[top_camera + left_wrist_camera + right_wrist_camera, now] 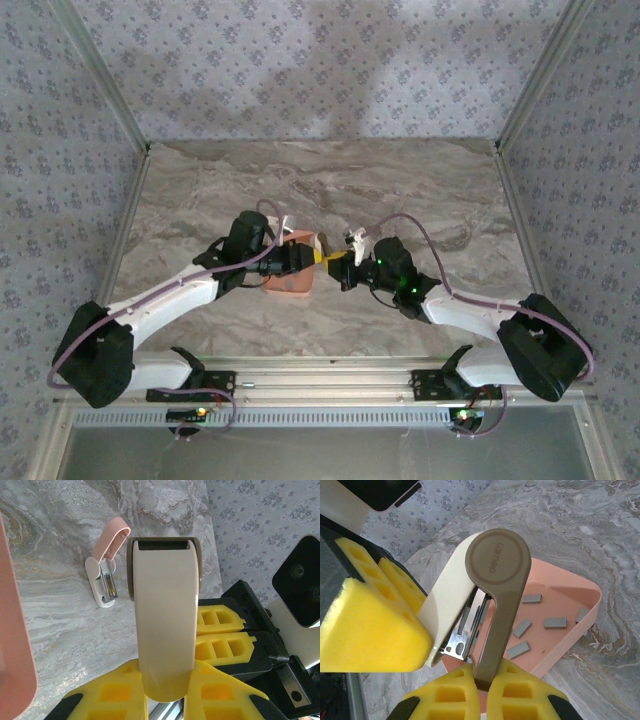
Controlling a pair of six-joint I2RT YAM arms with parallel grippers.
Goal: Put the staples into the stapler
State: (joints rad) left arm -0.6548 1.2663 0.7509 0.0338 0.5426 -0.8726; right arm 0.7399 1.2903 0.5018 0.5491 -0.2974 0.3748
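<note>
A tan stapler (495,565) hangs open over the salmon-pink tray (570,587), its cream top and brown arm spread apart. My left gripper (167,680) is shut on the cream top (165,615). My right gripper (482,680) is shut on the brown arm (495,630). The metal magazine (462,627) shows between the two halves. Several grey staples (555,623) lie loose in the tray. From above, both grippers (300,258) (342,270) meet at the stapler (322,248) above the tray (290,280).
A pink mini stapler (106,565) lies open on the marble table (60,525) just beyond the held one, and it is not visible from above (353,238). Patterned walls (320,60) enclose the table on three sides. The tray's edge (17,645) is close on my left.
</note>
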